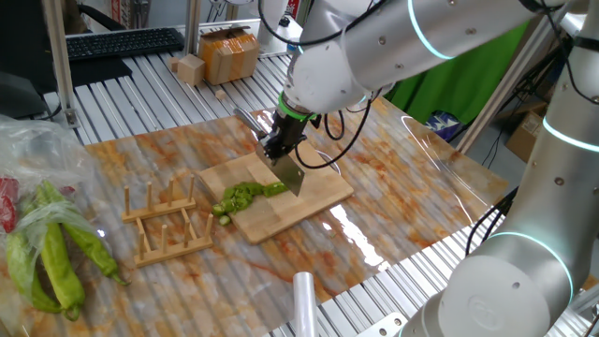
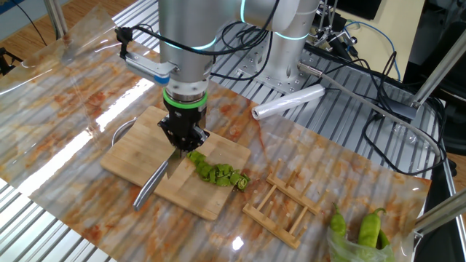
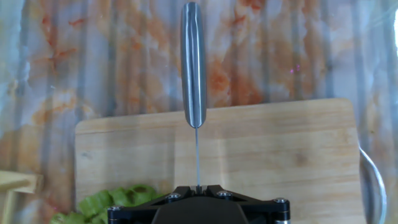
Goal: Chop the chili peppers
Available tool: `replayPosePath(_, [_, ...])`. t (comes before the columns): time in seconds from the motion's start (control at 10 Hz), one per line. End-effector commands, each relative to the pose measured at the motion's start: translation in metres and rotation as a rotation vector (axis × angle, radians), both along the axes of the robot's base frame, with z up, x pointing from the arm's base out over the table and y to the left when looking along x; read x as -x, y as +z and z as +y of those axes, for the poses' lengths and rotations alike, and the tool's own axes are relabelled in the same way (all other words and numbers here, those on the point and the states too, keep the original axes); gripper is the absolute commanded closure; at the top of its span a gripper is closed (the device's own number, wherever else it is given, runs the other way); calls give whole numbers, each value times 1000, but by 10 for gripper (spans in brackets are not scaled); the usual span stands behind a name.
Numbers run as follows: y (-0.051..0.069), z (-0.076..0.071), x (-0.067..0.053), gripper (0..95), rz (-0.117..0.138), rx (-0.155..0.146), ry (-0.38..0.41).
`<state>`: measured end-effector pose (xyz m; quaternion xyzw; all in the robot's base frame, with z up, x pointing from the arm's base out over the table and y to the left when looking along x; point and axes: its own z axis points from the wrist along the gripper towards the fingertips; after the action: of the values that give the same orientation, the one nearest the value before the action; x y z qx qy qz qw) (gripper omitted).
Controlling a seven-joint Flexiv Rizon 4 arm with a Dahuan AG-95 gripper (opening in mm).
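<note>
The chili peppers (image 1: 245, 195) lie as a row of bright-green chopped pieces on the wooden cutting board (image 1: 314, 201), running off its near-left corner. In the other fixed view the chili pieces (image 2: 218, 173) sit just right of the blade. My gripper (image 1: 281, 153) is shut on a steel knife (image 1: 291, 178), the blade down on the board right beside the pieces. The knife's handle (image 2: 149, 189) sticks out sideways. In the hand view the knife (image 3: 193, 62) points away from my gripper (image 3: 198, 186), edge-on above the board (image 3: 280, 149), with chili pieces (image 3: 118, 199) at lower left.
A wooden rack (image 1: 164, 220) stands left of the board. Thick uncut green peppers (image 1: 56, 253) lie in a plastic bag at the far left. A plastic roll (image 1: 304, 300) lies at the table's front edge. A cardboard box (image 1: 229, 56) and a keyboard (image 1: 122, 42) are behind.
</note>
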<state>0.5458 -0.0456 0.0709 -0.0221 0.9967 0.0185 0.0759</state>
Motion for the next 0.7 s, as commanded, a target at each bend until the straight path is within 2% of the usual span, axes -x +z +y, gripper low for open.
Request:
replayPosePath(0.1, [-1, -5, 2, 950, 3, -5, 11])
replayPosePath(0.7, [-4, -4, 10, 950, -9, -5, 9])
